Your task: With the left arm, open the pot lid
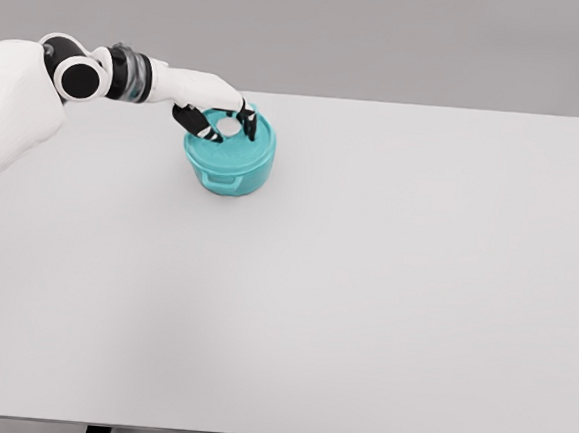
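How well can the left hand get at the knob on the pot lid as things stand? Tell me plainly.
Probably yes. The left hand is already over the teal pot, its dark fingers set on either side of the pale knob on the lid. Nothing stands between them; whether they are actually touching the knob is unclear.

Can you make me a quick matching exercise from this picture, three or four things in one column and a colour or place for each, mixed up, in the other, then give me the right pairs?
Column one:
1. pot
2. knob on the lid
3. left hand
4. table

Column two:
A. pale grey, with bare surface across the right side
B. teal, standing on the table's far left part
C. white and black, reaching in from the left over the lid
D. small, light grey, at the lid's centre between the fingers

Pairs: 1-B, 2-D, 3-C, 4-A
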